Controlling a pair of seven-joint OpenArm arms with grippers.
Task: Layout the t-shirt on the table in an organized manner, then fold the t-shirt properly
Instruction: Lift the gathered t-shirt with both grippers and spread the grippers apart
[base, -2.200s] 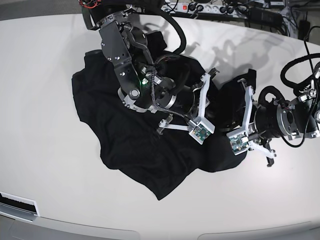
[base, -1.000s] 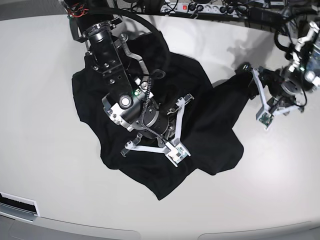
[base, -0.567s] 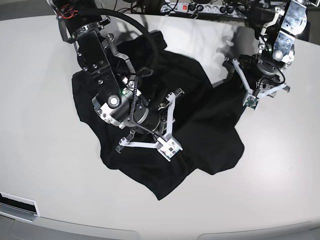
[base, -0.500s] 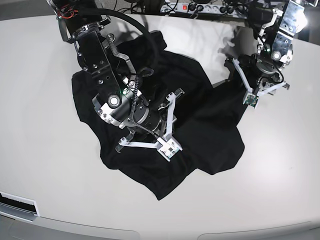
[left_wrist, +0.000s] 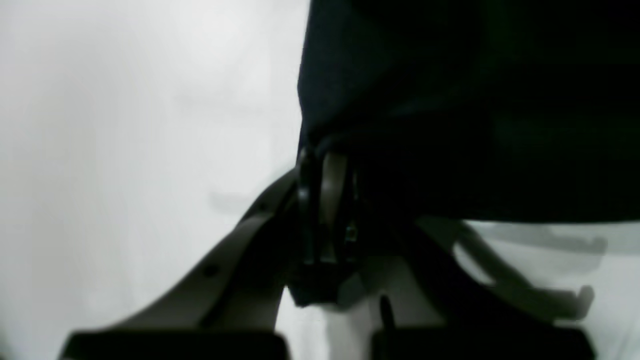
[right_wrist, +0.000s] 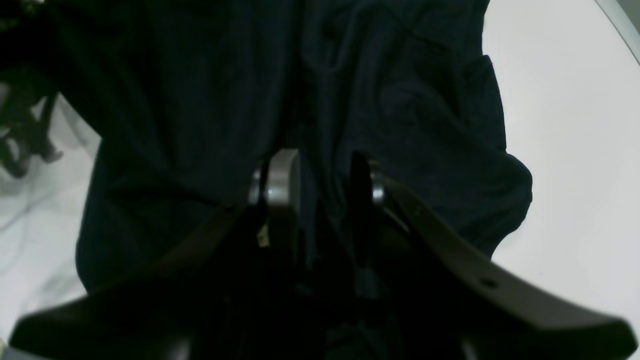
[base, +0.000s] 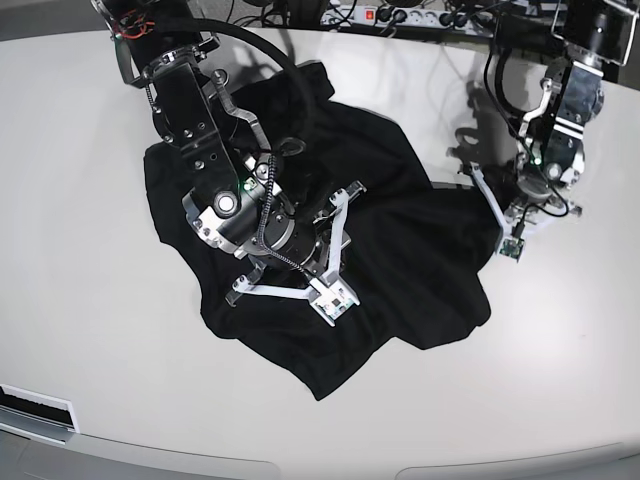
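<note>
A crumpled black t-shirt (base: 330, 240) lies bunched across the middle of the white table (base: 80, 330). At three o'clock, the left gripper (left_wrist: 325, 200) has its fingers pressed together on the shirt's edge, pinching fabric. At the garment's centre, the right gripper (right_wrist: 320, 185) hangs with fingers parted over a dark fold, gripping nothing. Spreading well likely means drawing the pinched edge outward towards three o'clock, low and slow, while the other arm anchors the middle.
</note>
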